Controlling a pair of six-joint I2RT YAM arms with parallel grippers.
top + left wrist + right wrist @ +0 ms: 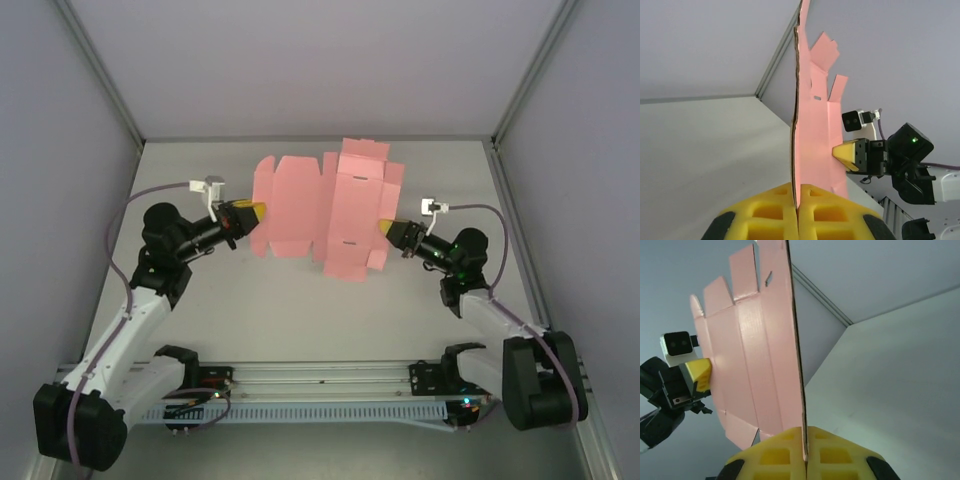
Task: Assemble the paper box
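The paper box (325,205) is a wide, flat pale-pink cut-out with tabs, held up above the table between both arms. My left gripper (256,212) is shut on its left edge, and my right gripper (385,228) is shut on its right edge. In the left wrist view the card (812,145) stands edge-on, pinched between the yellow fingers (830,212), with the other gripper (847,152) touching its far side. In the right wrist view the card (760,355) rises from the shut yellow fingers (775,455).
The grey table (300,310) lies below the card. Grey walls (60,150) close in the left, right and back. A metal rail (320,385) runs along the near edge between the arm bases.
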